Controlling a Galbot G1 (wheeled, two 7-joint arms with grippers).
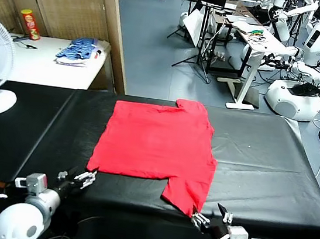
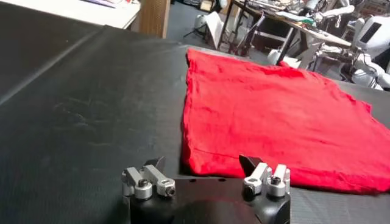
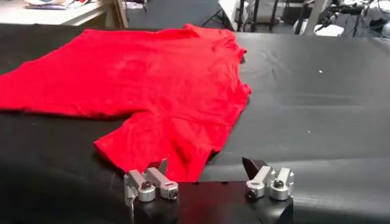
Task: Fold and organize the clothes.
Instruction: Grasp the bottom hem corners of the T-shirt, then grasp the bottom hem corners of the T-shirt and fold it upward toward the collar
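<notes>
Red T-shirt (image 1: pixel 155 144) lay flat, plain side up, on black table (image 1: pixel 260 168) in head view; my left gripper (image 1: pixel 85 178) and right gripper (image 1: pixel 211 217) sat at the near edge. Left wrist view: jaws wide apart, empty, shirt corner just ahead. Right wrist view: jaws spread, empty, sleeve just ahead.
</notes>
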